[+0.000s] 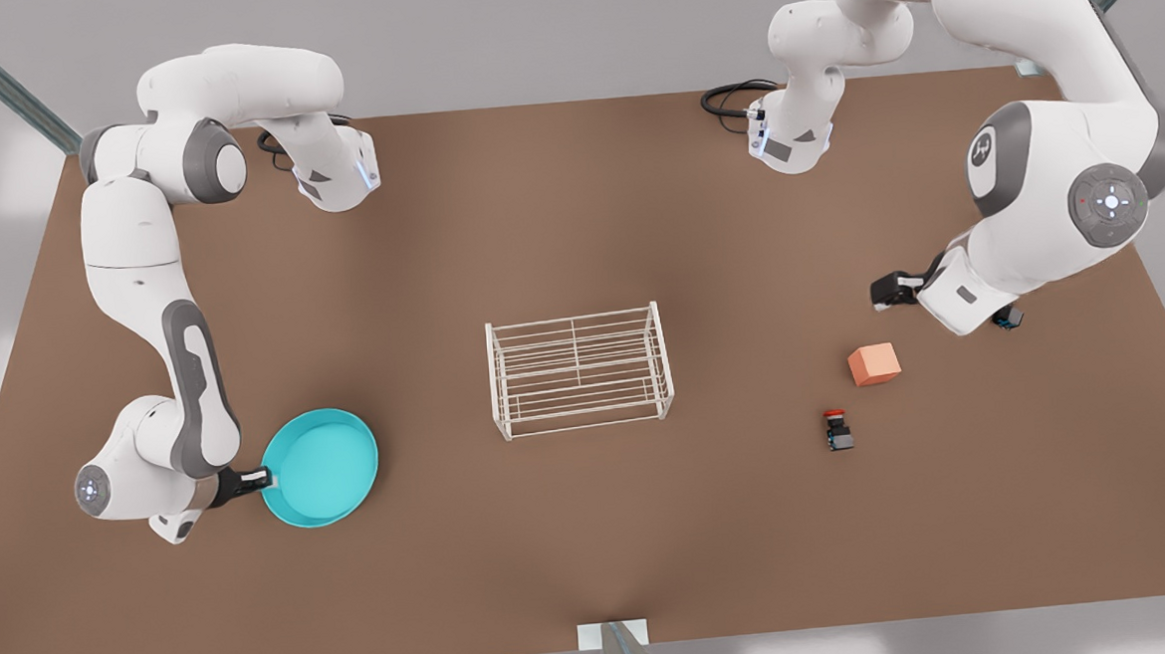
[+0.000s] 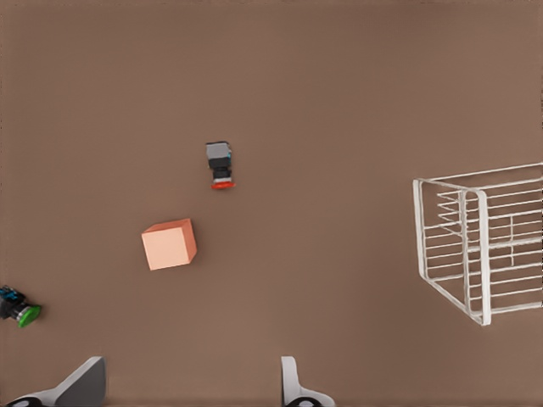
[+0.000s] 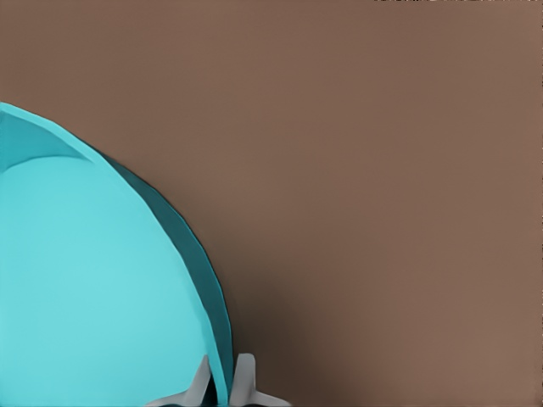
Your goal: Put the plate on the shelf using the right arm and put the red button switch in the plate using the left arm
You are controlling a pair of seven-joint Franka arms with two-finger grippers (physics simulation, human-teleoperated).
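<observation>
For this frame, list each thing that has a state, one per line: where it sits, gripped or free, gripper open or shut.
plate: on the table, rim pinched by the right gripper
right gripper: shut on the plate's rim
left gripper: open, above the table, holding nothing
shelf: upright mid-table, nothing on it
red button switch: free on the table
green button switch: free on the table
orange cube: free on the table
</observation>
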